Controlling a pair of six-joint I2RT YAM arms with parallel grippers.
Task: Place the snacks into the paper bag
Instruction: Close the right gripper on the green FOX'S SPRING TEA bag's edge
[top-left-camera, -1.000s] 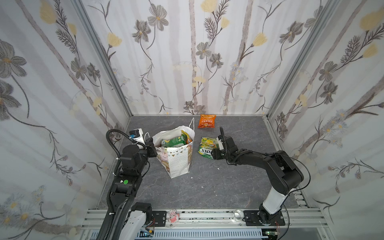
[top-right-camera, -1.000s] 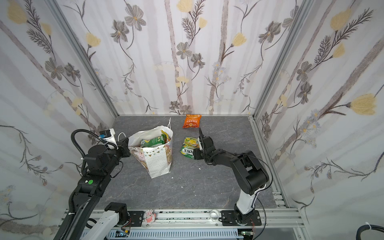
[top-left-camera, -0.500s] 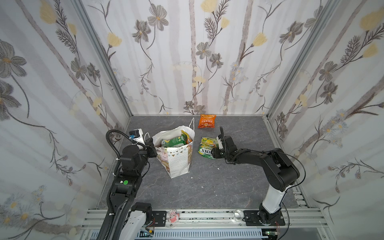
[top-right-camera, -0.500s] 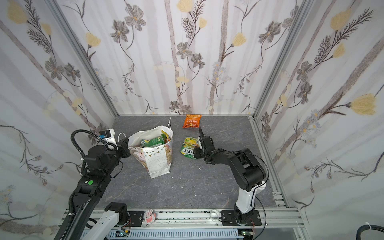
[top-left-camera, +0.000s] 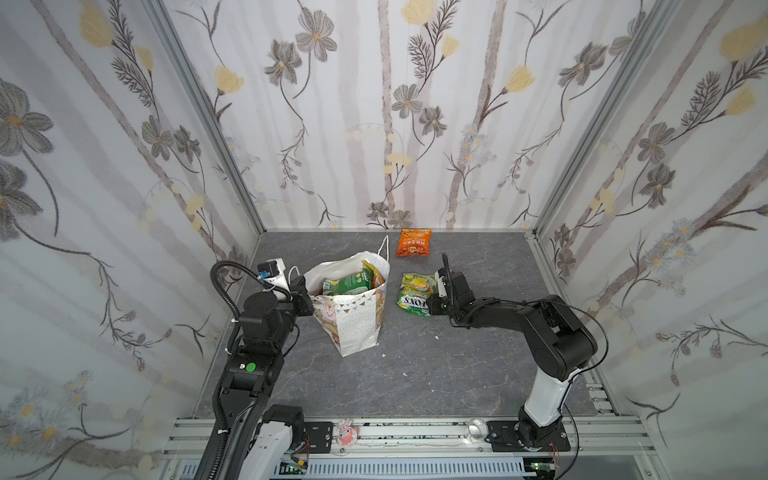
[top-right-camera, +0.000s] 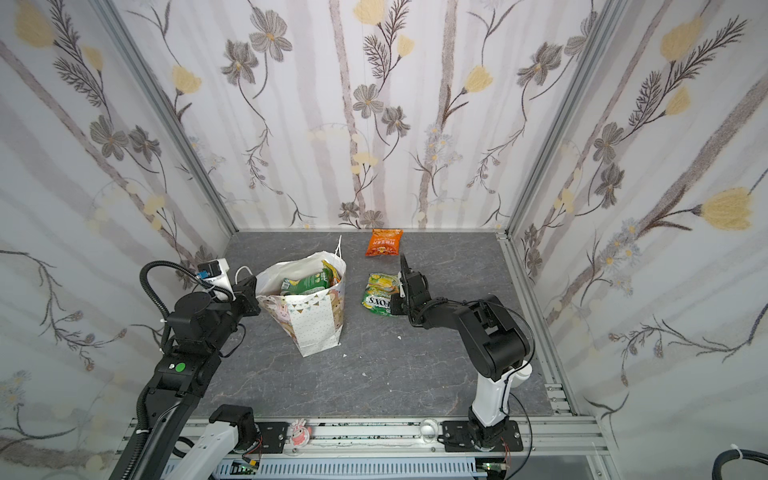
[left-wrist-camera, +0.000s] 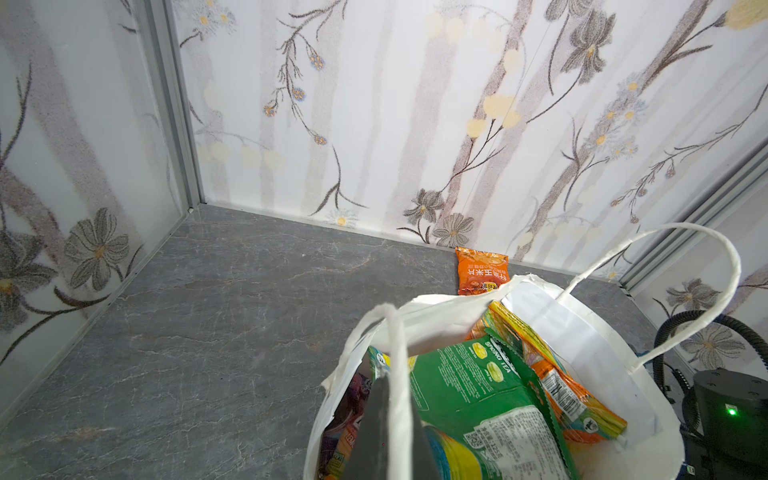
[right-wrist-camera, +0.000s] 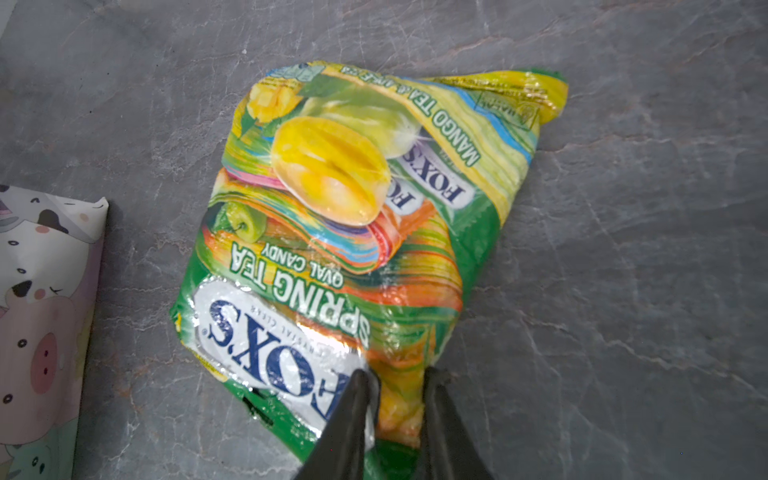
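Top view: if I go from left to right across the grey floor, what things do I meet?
left gripper → paper bag → FOX'S packet → right gripper. The orange packet lies farther back, in line with the FOX'S packet, so I skip it.

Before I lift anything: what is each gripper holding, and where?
Left gripper pinches the white dotted paper gift bag at its top rim by a cord handle. Right gripper pinches the green-yellow glossy FOX'S packet at the edge nearest that arm.
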